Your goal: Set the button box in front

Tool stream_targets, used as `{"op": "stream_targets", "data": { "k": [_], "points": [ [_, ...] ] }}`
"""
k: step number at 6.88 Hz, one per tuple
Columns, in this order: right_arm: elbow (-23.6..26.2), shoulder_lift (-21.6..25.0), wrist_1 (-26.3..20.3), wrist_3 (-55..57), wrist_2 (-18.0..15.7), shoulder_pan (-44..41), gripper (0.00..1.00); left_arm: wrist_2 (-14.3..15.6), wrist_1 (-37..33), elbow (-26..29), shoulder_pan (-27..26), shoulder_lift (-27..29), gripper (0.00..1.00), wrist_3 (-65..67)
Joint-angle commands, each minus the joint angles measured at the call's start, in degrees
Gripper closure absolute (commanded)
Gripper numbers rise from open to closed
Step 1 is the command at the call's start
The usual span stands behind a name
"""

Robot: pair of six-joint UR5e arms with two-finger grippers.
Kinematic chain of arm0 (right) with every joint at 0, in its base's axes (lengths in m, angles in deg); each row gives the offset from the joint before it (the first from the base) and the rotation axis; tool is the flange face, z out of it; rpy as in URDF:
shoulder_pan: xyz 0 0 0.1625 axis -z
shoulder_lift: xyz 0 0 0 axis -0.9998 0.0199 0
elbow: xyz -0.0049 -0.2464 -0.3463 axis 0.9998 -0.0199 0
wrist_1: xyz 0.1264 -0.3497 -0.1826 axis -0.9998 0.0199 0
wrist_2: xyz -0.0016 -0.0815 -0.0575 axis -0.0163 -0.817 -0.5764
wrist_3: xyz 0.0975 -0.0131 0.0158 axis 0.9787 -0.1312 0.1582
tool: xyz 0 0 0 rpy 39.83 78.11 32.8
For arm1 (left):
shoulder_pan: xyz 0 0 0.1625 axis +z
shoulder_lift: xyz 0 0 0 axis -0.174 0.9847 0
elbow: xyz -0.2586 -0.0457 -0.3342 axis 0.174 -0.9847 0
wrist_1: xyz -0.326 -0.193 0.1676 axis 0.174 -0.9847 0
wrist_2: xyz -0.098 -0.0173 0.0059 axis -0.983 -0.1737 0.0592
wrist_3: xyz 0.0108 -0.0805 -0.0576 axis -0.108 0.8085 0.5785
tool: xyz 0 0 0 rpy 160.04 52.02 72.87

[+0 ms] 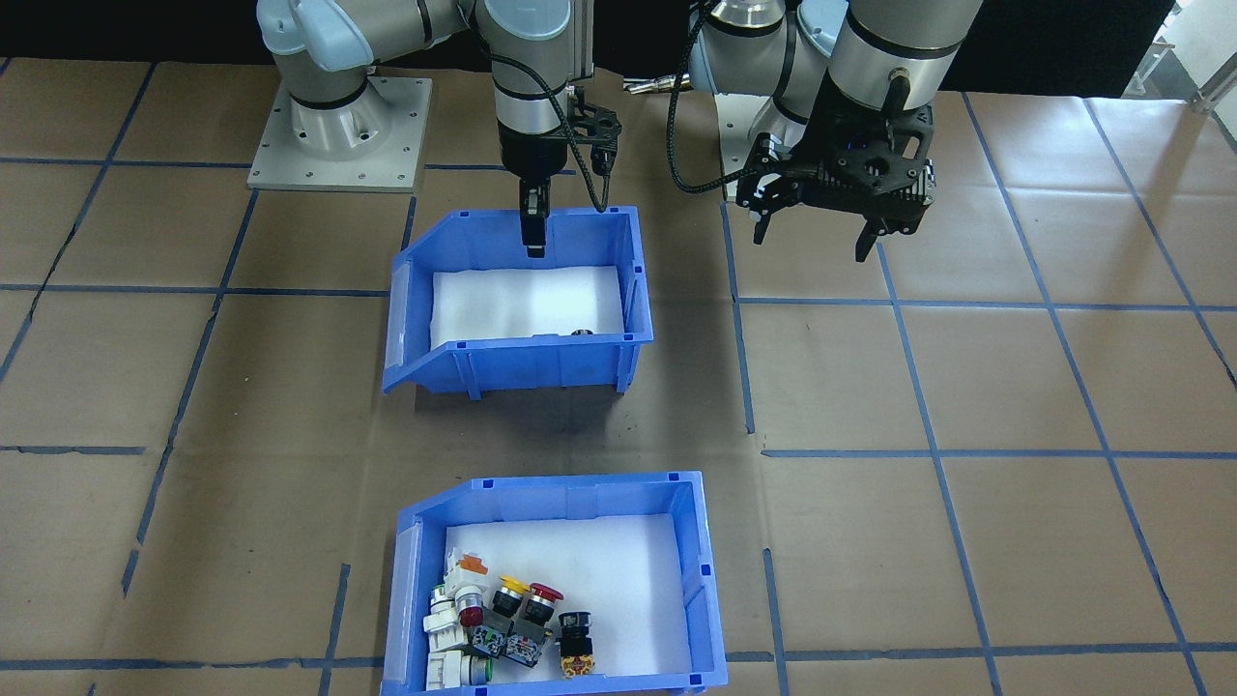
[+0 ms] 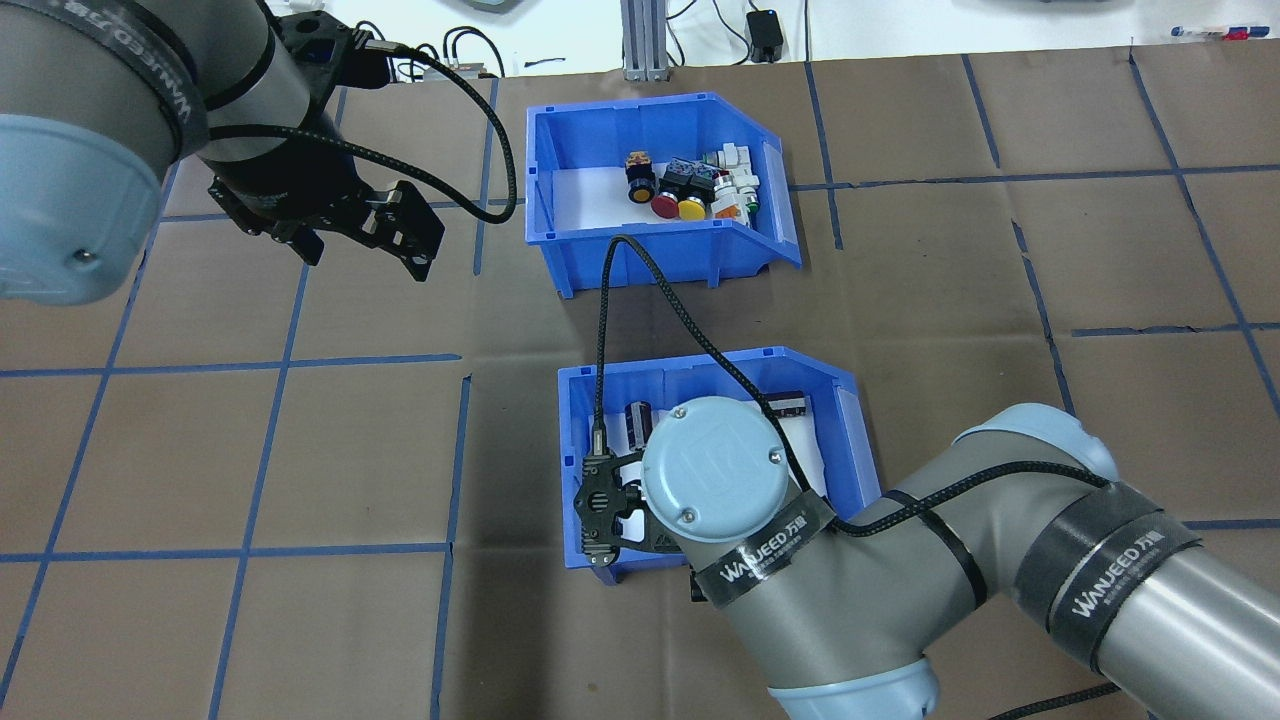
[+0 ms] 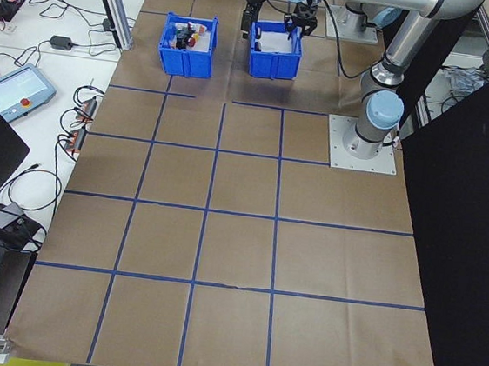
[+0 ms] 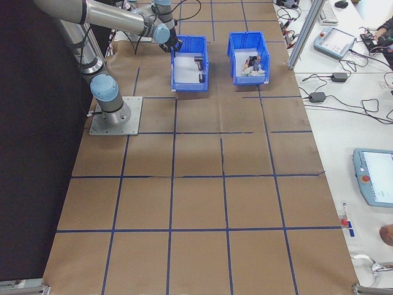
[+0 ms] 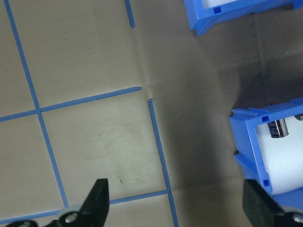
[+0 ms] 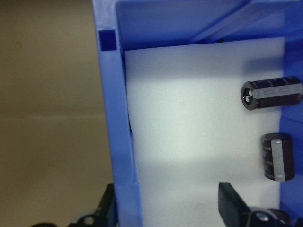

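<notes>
The button box (image 1: 704, 580) is a blue bin with white lining, holding a cluster of red, yellow and white push buttons (image 1: 503, 619). It sits on the table's far side from the robot, seen too in the overhead view as the button box (image 2: 650, 255). My right gripper (image 1: 533, 249) is open. It straddles the robot-side wall of the other blue bin (image 1: 522, 367), one finger (image 6: 108, 208) outside and one finger (image 6: 231, 203) inside. My left gripper (image 2: 365, 252) hangs open and empty over bare paper, beside both bins.
The nearer bin (image 6: 118, 118) holds dark cylinders (image 6: 272, 92) on white foam. Brown paper with blue tape lines (image 1: 928, 416) covers the table. The right arm's base plate (image 1: 338, 135) stands behind the nearer bin. Cables and devices lie along the table's far edge (image 2: 760, 30).
</notes>
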Motion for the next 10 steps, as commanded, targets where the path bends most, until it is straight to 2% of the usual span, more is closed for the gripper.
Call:
{"op": "stream_targets", "data": {
  "k": [1,2,3,5,6,8,9,10],
  "points": [
    [-5.4,0.6,-5.2,0.5,0.1,2.5,0.0,0.0,-0.2,-0.2,2.6,-0.7,0.0,-1.5],
    [-8.5,2.0,-11.9,0.7,0.2,5.4,0.0,0.0,0.0,-0.5,2.5,-0.7,0.0,-1.8],
    [-10.3,4.3,-16.6,0.5,0.6,9.8,0.0,0.0,0.0,-0.4,2.4,-0.7,0.0,-1.7],
    [-10.8,7.3,-18.2,0.5,0.6,15.0,0.0,0.0,0.0,-0.5,2.4,-0.7,0.0,-1.6],
    [-12.5,7.8,-19.3,0.6,0.6,19.6,0.0,0.0,0.0,-0.5,2.4,-0.7,0.0,-1.6],
    [-18.5,7.7,-25.3,4.2,0.8,32.0,0.0,-0.1,0.0,-0.5,2.4,-0.7,0.0,-1.3],
    [-20.5,7.5,-25.1,6.9,1.9,37.4,0.0,-0.1,0.1,-0.4,2.4,-0.7,0.0,-1.3],
    [-20.9,6.2,-24.3,20.7,7.4,39.6,0.0,-0.1,0.1,-0.5,2.4,-0.7,0.0,-1.2]
  ]
}}
